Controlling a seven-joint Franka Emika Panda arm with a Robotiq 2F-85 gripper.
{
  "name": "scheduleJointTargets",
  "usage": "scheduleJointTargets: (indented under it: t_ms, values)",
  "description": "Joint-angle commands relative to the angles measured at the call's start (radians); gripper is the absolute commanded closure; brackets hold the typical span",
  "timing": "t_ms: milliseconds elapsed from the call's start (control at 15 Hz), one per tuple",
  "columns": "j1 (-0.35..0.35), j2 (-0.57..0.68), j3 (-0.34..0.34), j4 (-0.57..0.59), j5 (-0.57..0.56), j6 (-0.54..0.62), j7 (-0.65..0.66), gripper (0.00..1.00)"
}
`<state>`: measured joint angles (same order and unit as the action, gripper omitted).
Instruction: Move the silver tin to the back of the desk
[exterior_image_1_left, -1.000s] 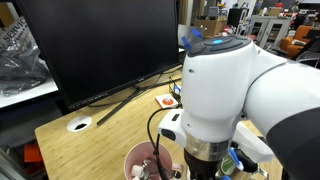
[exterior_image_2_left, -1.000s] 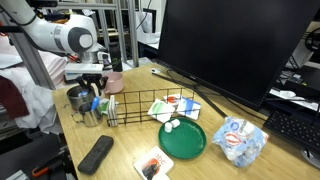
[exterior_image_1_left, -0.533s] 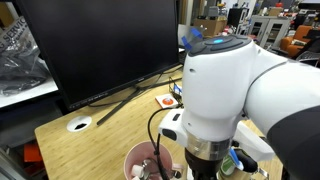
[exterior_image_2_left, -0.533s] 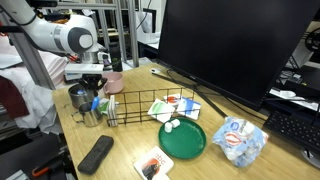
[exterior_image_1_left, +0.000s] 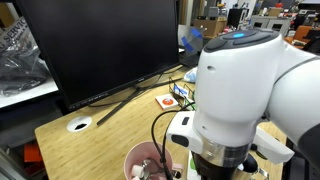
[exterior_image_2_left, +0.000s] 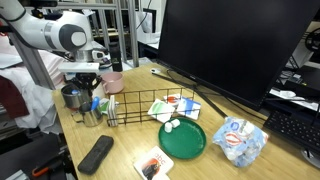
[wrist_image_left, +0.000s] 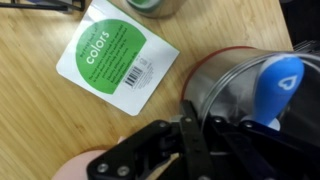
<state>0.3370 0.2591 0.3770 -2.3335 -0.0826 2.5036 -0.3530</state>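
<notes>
Step in hand imo: grasp's made, carry not rly started. In the wrist view the claw has its fingers pinched nearly together right on the rim of the short grey-silver round metal tin, so it looks clamped on the tin's wall. Can't tell if the tin's off the light wood-grain desk yet.

In an exterior view the tin sits by the end edge of the desk where the arm stands, under the claw. That's well short of the back edge, which I'm guessing is the one behind the big black monitor.

Next move prob needs a straight lift first, bc it's crowded. A second metal cup with blue stuff in it is just beside the tin, the pink round cup is near, and the black wire basket is close too.

Room-wise, the bare strip of wood near the round white-rimmed cable hole, by the back corner, looks like the open spot. The monitor's stand leg cuts across that strip tho, so swing wide of it. A rim pinch could let the tin tilt, so go slow.
</notes>
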Motion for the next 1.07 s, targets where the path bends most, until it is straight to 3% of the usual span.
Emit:
scheduleJointTargets:
  t_ms: [0,200,467,1000]
  values:
    - [-0.022,-0.121,0.043,-0.042,0.049,-0.059,-0.066,0.98]
    - [-0.008,-0.217,0.036,-0.037,0.063,-0.138,-0.080,0.98]
    - [-0.017,-0.286,-0.029,-0.007,-0.064,-0.232,0.063,0.98]
    - [-0.098,-0.225,-0.143,0.141,-0.204,-0.273,0.285,0.98]
